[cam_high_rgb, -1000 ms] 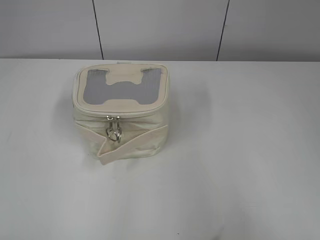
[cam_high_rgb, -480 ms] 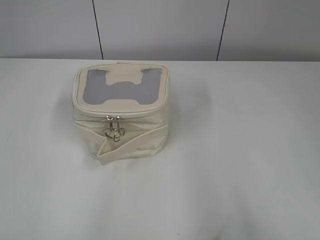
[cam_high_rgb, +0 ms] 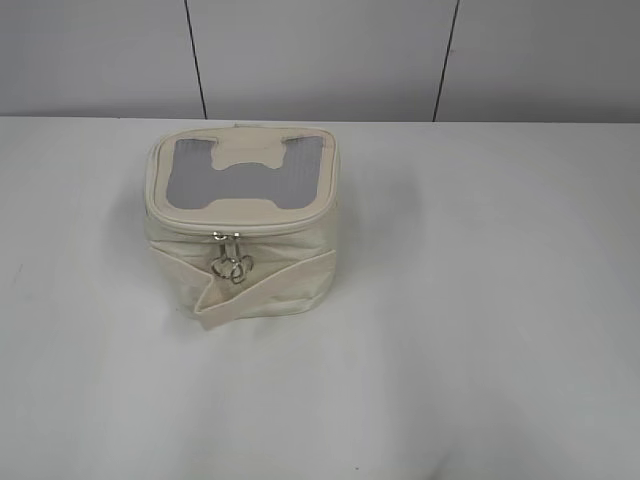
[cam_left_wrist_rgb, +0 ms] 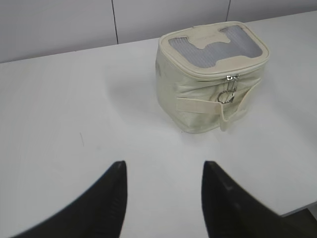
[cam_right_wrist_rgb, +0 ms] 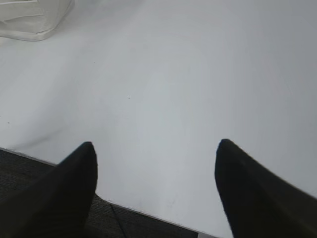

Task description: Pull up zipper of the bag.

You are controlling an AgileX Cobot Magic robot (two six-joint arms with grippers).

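Note:
The cream-white boxy bag [cam_high_rgb: 245,275] stands on the white table, left of centre in the exterior view, lid closed, with its grey H-shaped window in the cream top. The zipper [cam_high_rgb: 250,232] runs round the lid rim; its two silver ring pulls [cam_high_rgb: 232,266] hang down the front face above the flat strap [cam_high_rgb: 262,292]. The bag also shows in the left wrist view [cam_left_wrist_rgb: 198,106], far ahead of my left gripper [cam_left_wrist_rgb: 164,166], which is open and empty over bare table. My right gripper [cam_right_wrist_rgb: 156,146] is open and empty at the table's front edge; only the bag's corner [cam_right_wrist_rgb: 29,20] shows there.
The white table [cam_high_rgb: 480,300] spreads around the bag. A grey panelled wall [cam_high_rgb: 320,55] stands behind it. The table's front edge [cam_right_wrist_rgb: 148,214] and dark floor below show in the right wrist view.
The ring pulls on the bag's front have swung slightly and now hang a little differently. The bag has not moved.

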